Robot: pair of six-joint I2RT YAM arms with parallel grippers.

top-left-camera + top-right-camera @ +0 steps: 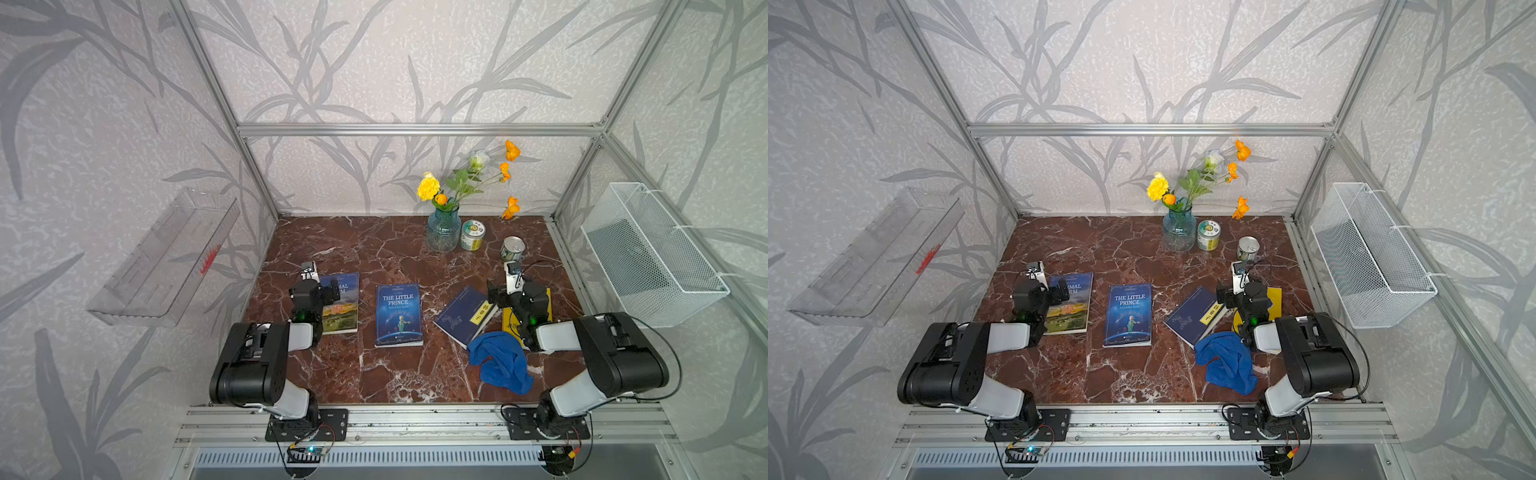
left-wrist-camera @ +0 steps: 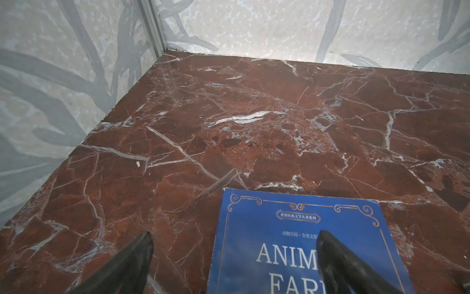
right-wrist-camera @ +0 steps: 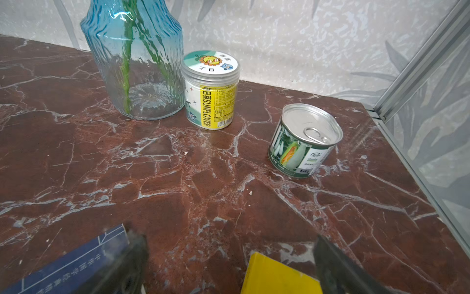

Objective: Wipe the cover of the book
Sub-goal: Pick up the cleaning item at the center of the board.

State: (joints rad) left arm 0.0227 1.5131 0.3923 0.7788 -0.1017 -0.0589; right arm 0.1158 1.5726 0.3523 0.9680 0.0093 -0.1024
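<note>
In both top views the Animal Farm book (image 1: pixel 345 309) and Little Prince book (image 1: pixel 398 314) lie on the table (image 1: pixel 374 374), long axes front to back, titles toward the back wall. The navy book (image 1: pixel 459 316) lies skewed, with the blue cloth (image 1: pixel 500 363) crumpled on its near corner.

Left wrist view: the left gripper (image 2: pixel 235 233) gapes empty over the Animal Farm book's far corner.

Right wrist view: the right gripper (image 3: pixel 229 238) gapes empty between the navy book and the yellow book (image 3: pixel 274 277). The vase (image 3: pixel 137 63), jar (image 3: pixel 211 89) and can (image 3: pixel 305 140) stand beyond.
</note>
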